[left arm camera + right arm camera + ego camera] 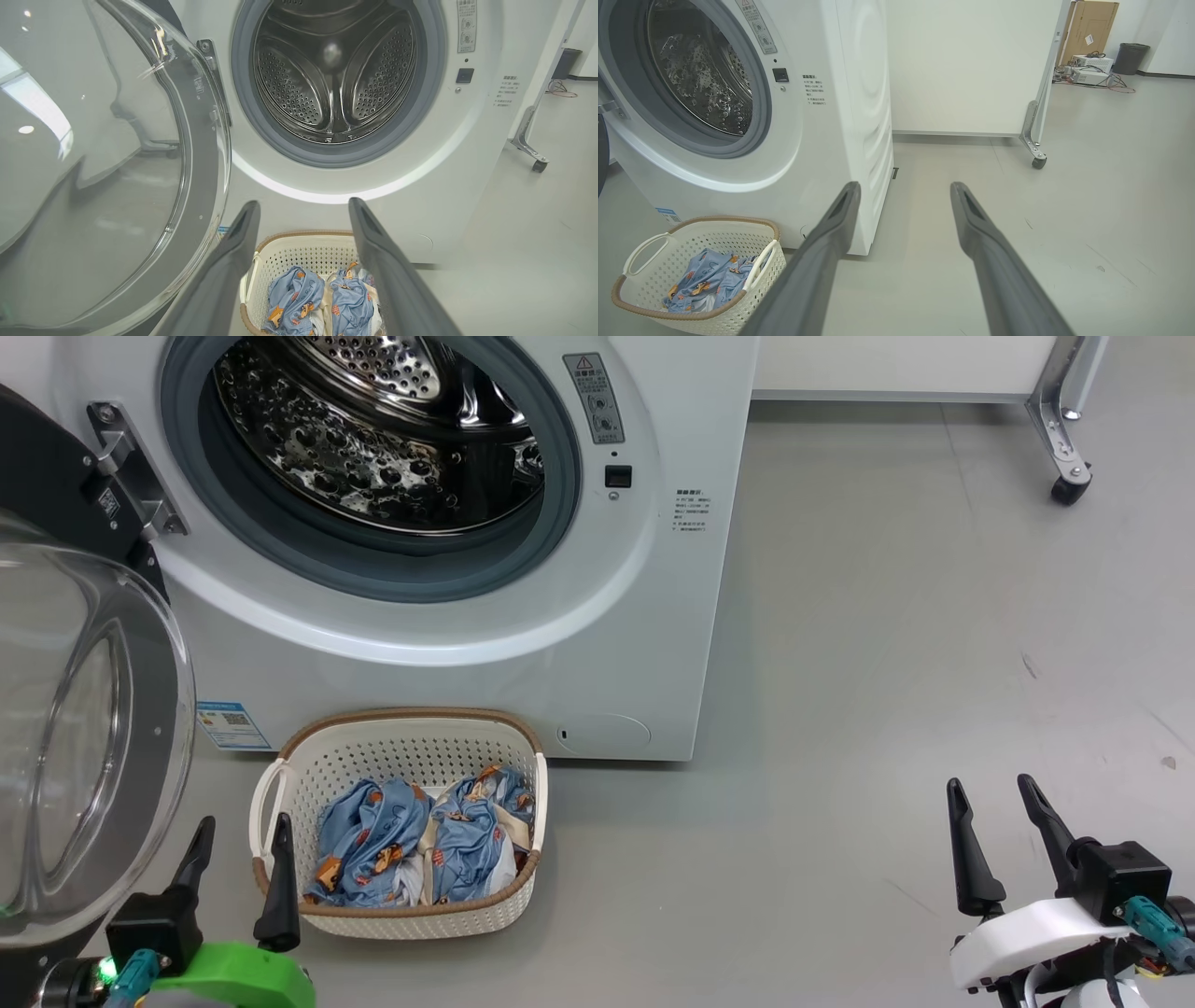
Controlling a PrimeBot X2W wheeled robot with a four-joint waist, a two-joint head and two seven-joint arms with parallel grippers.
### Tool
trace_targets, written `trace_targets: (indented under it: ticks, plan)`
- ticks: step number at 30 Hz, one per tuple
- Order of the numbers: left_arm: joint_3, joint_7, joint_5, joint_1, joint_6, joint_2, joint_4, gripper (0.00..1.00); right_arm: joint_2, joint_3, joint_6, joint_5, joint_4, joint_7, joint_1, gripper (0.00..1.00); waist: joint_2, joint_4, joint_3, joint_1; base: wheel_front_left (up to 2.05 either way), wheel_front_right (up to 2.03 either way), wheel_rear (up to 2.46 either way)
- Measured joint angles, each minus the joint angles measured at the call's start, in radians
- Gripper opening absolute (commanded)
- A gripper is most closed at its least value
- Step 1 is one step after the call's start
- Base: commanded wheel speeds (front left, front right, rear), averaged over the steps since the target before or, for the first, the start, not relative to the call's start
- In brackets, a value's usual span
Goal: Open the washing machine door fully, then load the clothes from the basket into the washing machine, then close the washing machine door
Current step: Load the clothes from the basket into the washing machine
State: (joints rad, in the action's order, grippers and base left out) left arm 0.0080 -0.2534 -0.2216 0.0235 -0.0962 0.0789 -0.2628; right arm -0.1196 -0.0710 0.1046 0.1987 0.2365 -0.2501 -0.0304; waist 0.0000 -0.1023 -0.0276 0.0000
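Now your washing machine door stands swung wide at the frame's left, so the drum is free for loading. The clothes lie in the basket, bottom centre, beside your left gripper; it and the right gripper, lower right, are spread, empty.

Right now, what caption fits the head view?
Before loading: washing machine door open, clothes in basket, left gripper and right gripper open.

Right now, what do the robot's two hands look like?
The left gripper has a bright green wrist shell, the right gripper a white one. Each has two long, tapering black fingers on a black block and a teal cable plug.
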Motion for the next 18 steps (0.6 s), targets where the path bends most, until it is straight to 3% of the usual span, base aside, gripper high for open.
trace_targets:
  ticks: [18]
  plan:
    - [0.020,0.000,0.006,-0.003,0.000,-0.005,-0.003,1.00,0.001,0.002,0.001,0.000,0.003,0.000,0.000,1.00,0.0000,0.003,-0.007,0.0000,0.78,-0.78,0.00]
